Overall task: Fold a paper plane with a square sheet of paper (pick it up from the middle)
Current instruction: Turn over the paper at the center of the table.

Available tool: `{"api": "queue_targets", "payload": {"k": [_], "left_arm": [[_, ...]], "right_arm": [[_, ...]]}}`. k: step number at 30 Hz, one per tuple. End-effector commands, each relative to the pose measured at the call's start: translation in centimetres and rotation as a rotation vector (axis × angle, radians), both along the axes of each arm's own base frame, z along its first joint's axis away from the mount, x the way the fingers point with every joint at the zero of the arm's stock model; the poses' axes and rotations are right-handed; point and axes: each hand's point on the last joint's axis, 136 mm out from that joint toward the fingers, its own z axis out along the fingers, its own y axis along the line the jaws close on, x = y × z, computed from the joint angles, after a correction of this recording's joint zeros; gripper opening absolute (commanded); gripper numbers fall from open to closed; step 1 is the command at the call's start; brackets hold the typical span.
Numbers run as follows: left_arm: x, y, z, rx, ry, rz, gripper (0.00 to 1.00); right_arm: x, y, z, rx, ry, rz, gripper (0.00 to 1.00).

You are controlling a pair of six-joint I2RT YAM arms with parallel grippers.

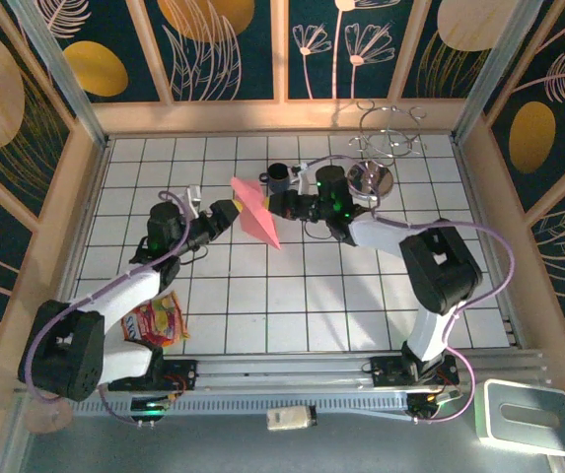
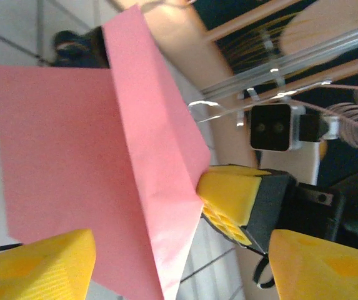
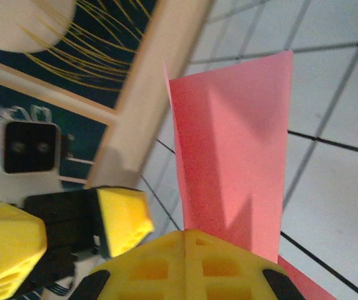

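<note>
2 grippers meet over the middle of the white tiled table (image 1: 262,305), beyond a red-and-yellow snack packet (image 1: 159,320) lying beside the left arm (image 1: 124,296) near its base. On the left gripper (image 1: 229,211) the yellow fingers (image 2: 41,265) stand well apart and grip nothing, with the pink-red paper plane (image 1: 256,213) reaching into the gap between them; the right gripper (image 1: 280,205) has its fingers (image 3: 179,265) clamped tight on the plane's right edge, the folded sheet tilted with its narrow point toward the near side. Farther back: a dark cup (image 1: 278,177) just behind the plane, then a wire rack (image 1: 388,138) by the far wall.
</note>
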Motion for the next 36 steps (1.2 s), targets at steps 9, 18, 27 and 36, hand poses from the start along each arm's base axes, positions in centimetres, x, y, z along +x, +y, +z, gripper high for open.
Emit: {"api": "queue_targets", "payload": {"k": [9, 18, 27, 36], "left_arm": [[-1.6, -2.9, 5.4, -0.143, -0.163, -0.135, 0.65], [-1.3, -4.8, 4.7, -0.135, -0.149, -0.195, 0.51], [-1.5, -6.1, 5.5, -0.148, -0.195, -0.261, 0.37], [-1.7, -6.1, 6.0, -0.138, -0.219, -0.265, 0.14]], "right_arm": [[-2.0, -1.2, 6.4, 0.275, 0.030, 0.006, 0.00], [-2.5, -1.2, 7.0, 0.325, 0.075, 0.026, 0.00], [-2.8, -1.1, 6.9, 0.370, 0.123, 0.051, 0.00], [-2.6, -1.5, 6.6, 0.338, 0.134, 0.020, 0.05]]}}
